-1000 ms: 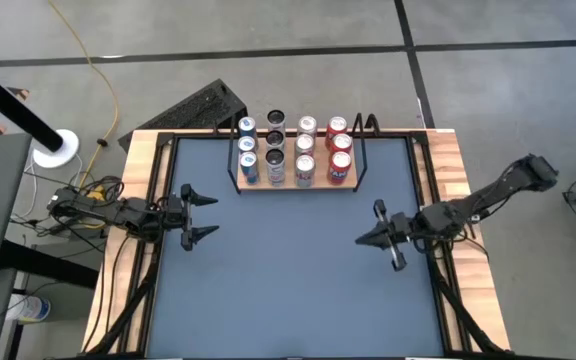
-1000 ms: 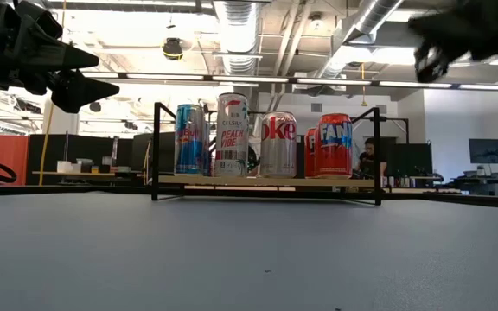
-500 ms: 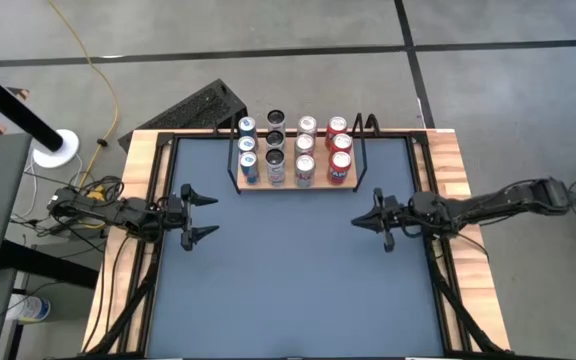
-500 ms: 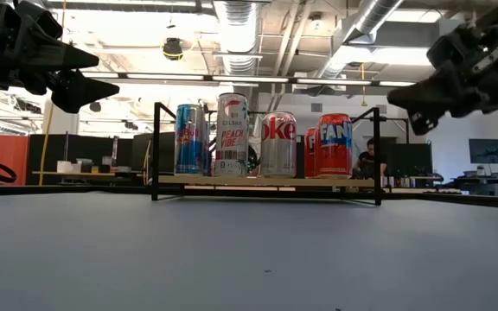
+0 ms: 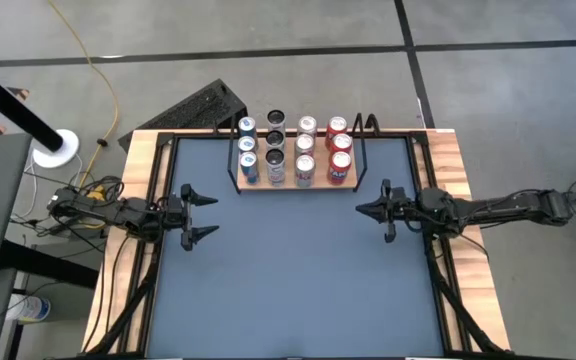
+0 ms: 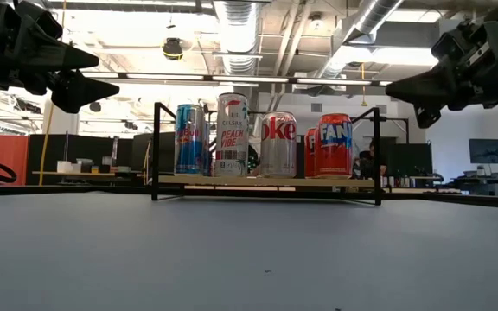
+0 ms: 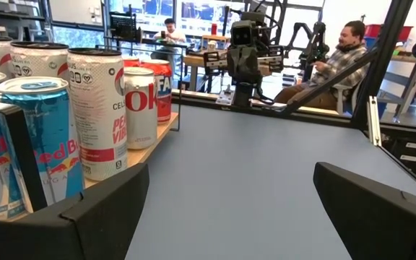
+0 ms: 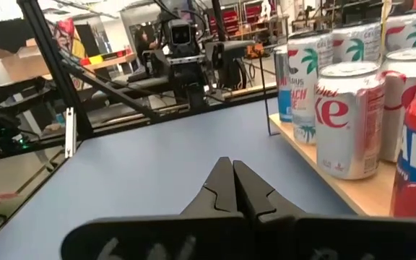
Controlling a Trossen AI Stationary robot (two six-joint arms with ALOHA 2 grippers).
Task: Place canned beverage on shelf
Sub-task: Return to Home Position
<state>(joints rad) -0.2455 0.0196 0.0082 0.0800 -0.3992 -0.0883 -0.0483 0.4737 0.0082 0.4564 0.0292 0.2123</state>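
The shelf (image 5: 293, 184), a light-wood board in a black rail frame, stands at the table's far middle; it also shows in the low view (image 6: 266, 181). Several cans (image 5: 293, 150) stand upright on it in rows: blue, white, silver and red (image 6: 335, 145). They show in the left wrist view (image 7: 100, 108) and the right wrist view (image 8: 349, 115) too. My left gripper (image 5: 216, 215) hovers open and empty at the table's left (image 7: 230, 209). My right gripper (image 5: 358, 210) hovers shut and empty to the right of the shelf's near corner (image 8: 233, 167).
The grey-blue tabletop (image 5: 288, 290) has wooden side strips (image 5: 448, 170) and black rails along them. The stretch nearer than the shelf lies bare between the two grippers. People sit in the room beyond the table (image 7: 341, 50).
My right gripper has gone toward the table's far edge and come down a little. It has turned from slanting to lying level, pointing toward the left edge, and its arm has stretched out flat toward the right edge. Its fingers stay shut.
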